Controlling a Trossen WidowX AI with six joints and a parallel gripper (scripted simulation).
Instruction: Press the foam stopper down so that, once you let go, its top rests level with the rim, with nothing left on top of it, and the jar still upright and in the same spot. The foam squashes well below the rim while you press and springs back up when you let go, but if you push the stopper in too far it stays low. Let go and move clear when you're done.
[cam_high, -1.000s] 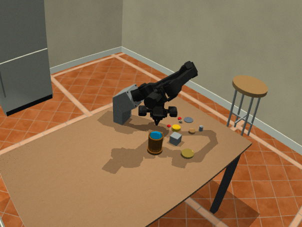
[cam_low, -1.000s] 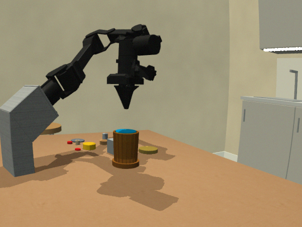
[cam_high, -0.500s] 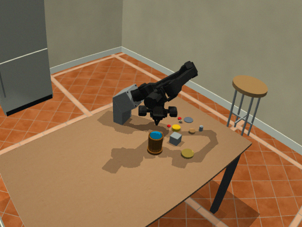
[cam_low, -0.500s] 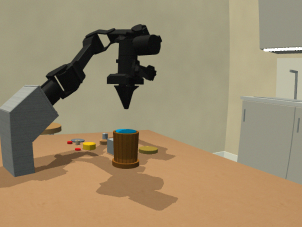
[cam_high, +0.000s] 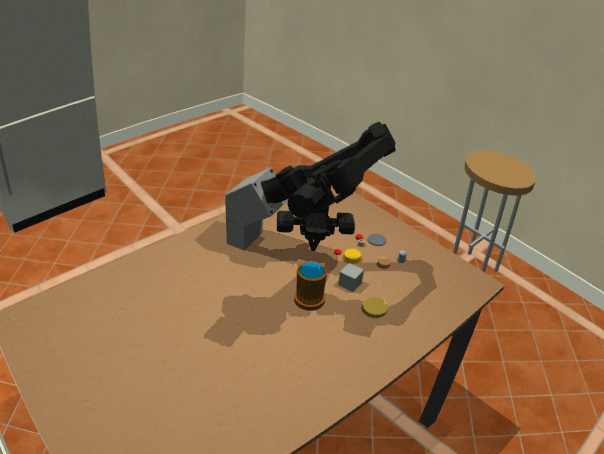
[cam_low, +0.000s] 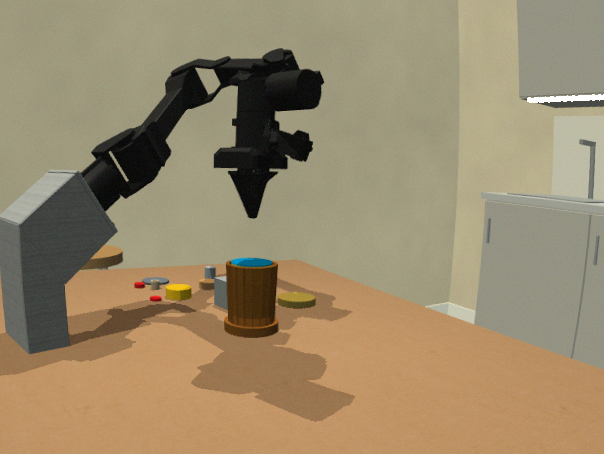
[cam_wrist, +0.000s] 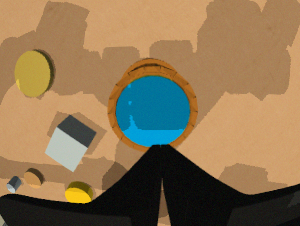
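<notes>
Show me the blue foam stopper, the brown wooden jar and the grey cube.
Blue foam stopper (cam_wrist: 154, 109), wrist view, middle of its top face.
Brown wooden jar (cam_low: 251, 295), exterior view, middle of its side wall.
Grey cube (cam_high: 351, 276), top view, its upper face.

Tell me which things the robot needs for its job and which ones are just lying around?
Needed:
jar
blue stopper
gripper, shut and empty, above the jar

Lying around:
grey cube
olive disc
yellow disc
grey disc
tan disc
two red buttons
small grey cylinder
</notes>
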